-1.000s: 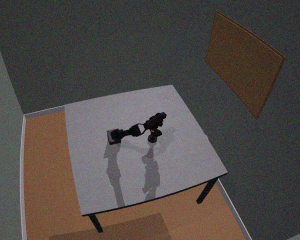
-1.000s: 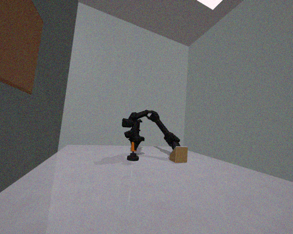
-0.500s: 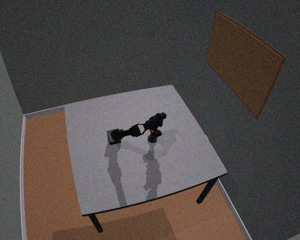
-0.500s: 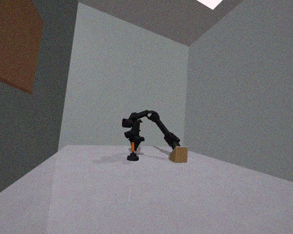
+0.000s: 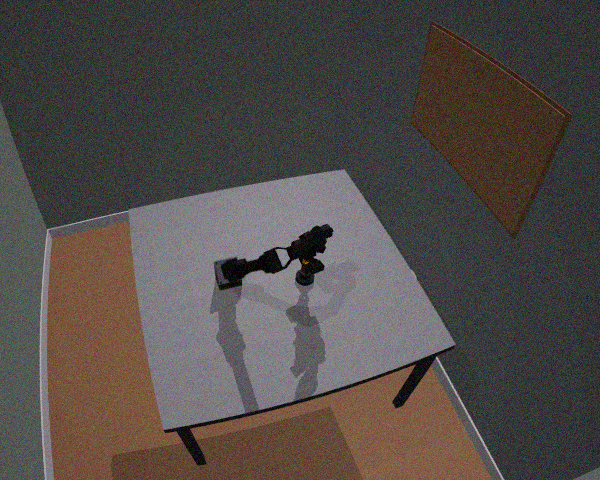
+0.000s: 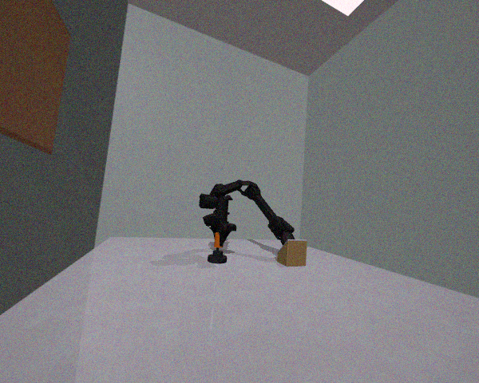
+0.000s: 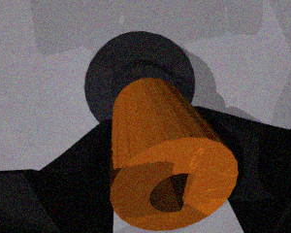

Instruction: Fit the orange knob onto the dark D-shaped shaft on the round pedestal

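- I count one orange knob [image 5: 305, 261] [image 6: 217, 239] [image 7: 150, 116], standing upright over the pedestal; whether its lower end touches the shaft I can't tell.
- One hole shows in the knob's near end on my wrist view, and it has one straight side.
- I have one gripper [image 5: 310, 264] [image 6: 217, 238] [image 7: 152, 120], its two fingers clamped on the knob, one at either side.
- So the knob sits between my fingertips, its holed end facing my wrist camera and its other end toward the pedestal.
- There is one round pedestal [image 5: 304, 279] [image 6: 217, 258] [image 7: 99, 84], dark, directly beneath the knob; the knob's body hides part of it from my wrist camera.
- Between knob and pedestal, the exterior view gives me a short dark stretch, so the knob isn't down on the pedestal.
- My one black arm [image 5: 272, 260] [image 6: 267, 207] arches over from its base to the pedestal.
- One tan block [image 6: 296, 253] stands in front of the arm's base on the exterior view, well apart from the pedestal.
- All this is on one pale table [image 5: 186, 232] [image 6: 252, 321] [image 7: 29, 107]; I see two dark legs from above.
- One brown panel [image 5: 486, 124] [image 6: 21, 74] is beyond the table, clear of the arm.
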Controlling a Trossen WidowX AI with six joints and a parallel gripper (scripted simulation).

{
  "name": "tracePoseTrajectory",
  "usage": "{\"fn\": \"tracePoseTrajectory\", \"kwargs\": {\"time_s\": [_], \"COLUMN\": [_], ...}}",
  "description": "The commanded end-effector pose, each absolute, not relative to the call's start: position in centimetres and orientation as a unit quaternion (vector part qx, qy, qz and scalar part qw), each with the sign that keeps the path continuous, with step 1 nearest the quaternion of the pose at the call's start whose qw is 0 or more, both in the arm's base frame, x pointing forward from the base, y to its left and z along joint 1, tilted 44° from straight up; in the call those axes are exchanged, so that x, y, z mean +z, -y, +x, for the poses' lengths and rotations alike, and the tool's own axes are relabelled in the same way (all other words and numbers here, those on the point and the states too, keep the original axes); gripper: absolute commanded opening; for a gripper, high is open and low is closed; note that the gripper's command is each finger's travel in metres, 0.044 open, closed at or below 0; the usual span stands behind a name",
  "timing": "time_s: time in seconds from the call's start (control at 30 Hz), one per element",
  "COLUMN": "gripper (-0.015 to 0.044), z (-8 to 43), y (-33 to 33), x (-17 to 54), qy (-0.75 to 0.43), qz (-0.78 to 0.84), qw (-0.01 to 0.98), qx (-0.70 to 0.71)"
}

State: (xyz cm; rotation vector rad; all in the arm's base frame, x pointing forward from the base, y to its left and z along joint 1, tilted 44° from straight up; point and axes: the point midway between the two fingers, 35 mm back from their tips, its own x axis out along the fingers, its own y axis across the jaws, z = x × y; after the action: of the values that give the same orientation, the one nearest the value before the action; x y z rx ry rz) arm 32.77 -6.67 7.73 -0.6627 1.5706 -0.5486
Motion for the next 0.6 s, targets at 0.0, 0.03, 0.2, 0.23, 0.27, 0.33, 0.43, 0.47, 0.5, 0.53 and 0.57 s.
{"fn": "tracePoseTrajectory", "kwargs": {"time_s": [0.0,0.03,0.2,0.23,0.27,0.33,0.43,0.47,0.5,0.53,0.57], "gripper": [0.0000,0.0000,0.0000,0.0000,0.0000,0.0000,0.0000,0.0000,0.0000,0.0000,0.0000], "z": [33.03,33.07,33.07,33.06,33.04,32.99,32.91,32.87,32.83,32.80,32.77], "y": [6.44,6.42,6.45,6.47,6.49,6.55,6.61,6.63,6.65,6.67,6.70], "x": [7.95,7.96,7.90,7.89,7.86,7.81,7.74,7.73,7.74,7.76,7.79], "qy": [-0.690,-0.694,-0.702,-0.702,-0.702,-0.702,-0.702,-0.702,-0.702,-0.702,-0.702], "qz": [-0.313,-0.325,-0.350,-0.350,-0.350,-0.350,-0.350,-0.350,-0.351,-0.351,-0.351], "qw": [0.617,0.611,0.596,0.596,0.596,0.596,0.596,0.596,0.596,0.596,0.596], "qx": [-0.214,-0.201,-0.171,-0.171,-0.171,-0.171,-0.171,-0.171,-0.171,-0.171,-0.171]}}
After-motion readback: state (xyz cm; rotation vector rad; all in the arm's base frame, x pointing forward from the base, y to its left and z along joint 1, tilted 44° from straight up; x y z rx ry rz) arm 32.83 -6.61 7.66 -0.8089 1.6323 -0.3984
